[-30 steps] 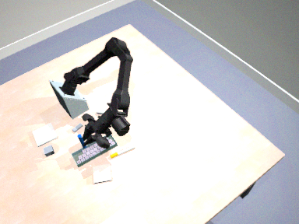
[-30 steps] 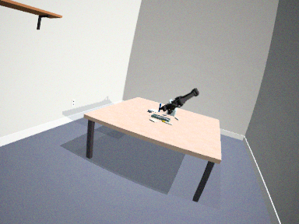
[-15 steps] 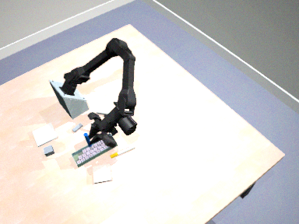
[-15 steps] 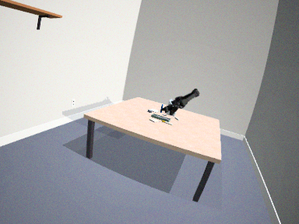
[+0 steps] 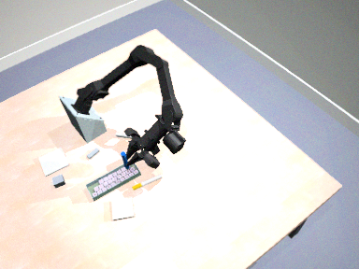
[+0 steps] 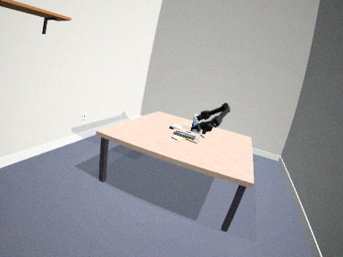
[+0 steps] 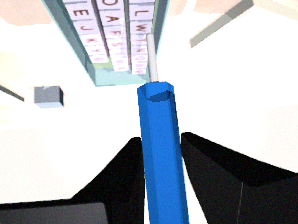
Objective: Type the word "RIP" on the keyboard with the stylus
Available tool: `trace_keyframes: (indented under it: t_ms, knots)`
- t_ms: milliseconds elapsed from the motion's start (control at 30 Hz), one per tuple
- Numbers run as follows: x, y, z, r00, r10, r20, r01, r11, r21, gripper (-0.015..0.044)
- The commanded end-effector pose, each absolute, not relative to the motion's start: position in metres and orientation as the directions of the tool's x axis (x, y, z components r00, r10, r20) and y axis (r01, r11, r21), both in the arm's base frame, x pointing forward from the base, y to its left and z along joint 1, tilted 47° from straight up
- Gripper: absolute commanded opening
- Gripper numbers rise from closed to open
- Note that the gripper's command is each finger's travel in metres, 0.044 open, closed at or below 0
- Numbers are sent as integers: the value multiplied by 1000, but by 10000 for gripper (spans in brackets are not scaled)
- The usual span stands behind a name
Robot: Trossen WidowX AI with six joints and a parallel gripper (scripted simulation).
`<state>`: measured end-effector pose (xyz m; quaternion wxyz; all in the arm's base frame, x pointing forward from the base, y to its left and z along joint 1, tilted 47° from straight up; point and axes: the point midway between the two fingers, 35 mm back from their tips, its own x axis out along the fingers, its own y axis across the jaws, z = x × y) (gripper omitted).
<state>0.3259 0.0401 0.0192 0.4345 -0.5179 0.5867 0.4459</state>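
The keyboard (image 5: 116, 181) (image 6: 184, 135) (image 7: 120, 78) has a teal-green case and pale keys with red letters. My gripper (image 5: 127, 162) (image 7: 160, 139) is shut on the blue stylus (image 5: 124, 158) (image 7: 157, 116), over the keyboard's back right part in the top view. In the wrist view the stylus's thin grey tip lies across the right-hand visible line of keys, close to W and T. Whether it touches a key cannot be told. Some letters near the tip are blurred or covered by it.
A yellow-ended white pen (image 5: 136, 186) lies beside the keyboard, with a white pad (image 5: 122, 210) in front. A dark grey block (image 5: 58, 181) (image 7: 48, 96), a white notebook (image 5: 53, 162) and a small grey piece (image 5: 93, 153) lie to the left. The arm's pale base (image 5: 91, 128) stands behind.
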Motion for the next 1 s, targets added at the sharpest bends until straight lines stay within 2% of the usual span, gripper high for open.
trace_keyframes:
  t_ms: [0, 533, 633, 967]
  knots:
    - [327, 42, 26, -81, -217, -973, -995, 77, 66, 0]
    - [326, 56, 12, -82, -216, -973, -995, 77, 67, 0]
    - [326, 57, 10, -82, -216, -973, -995, 77, 66, 79]
    - [326, 57, 10, -82, -216, -973, -995, 77, 66, 81]
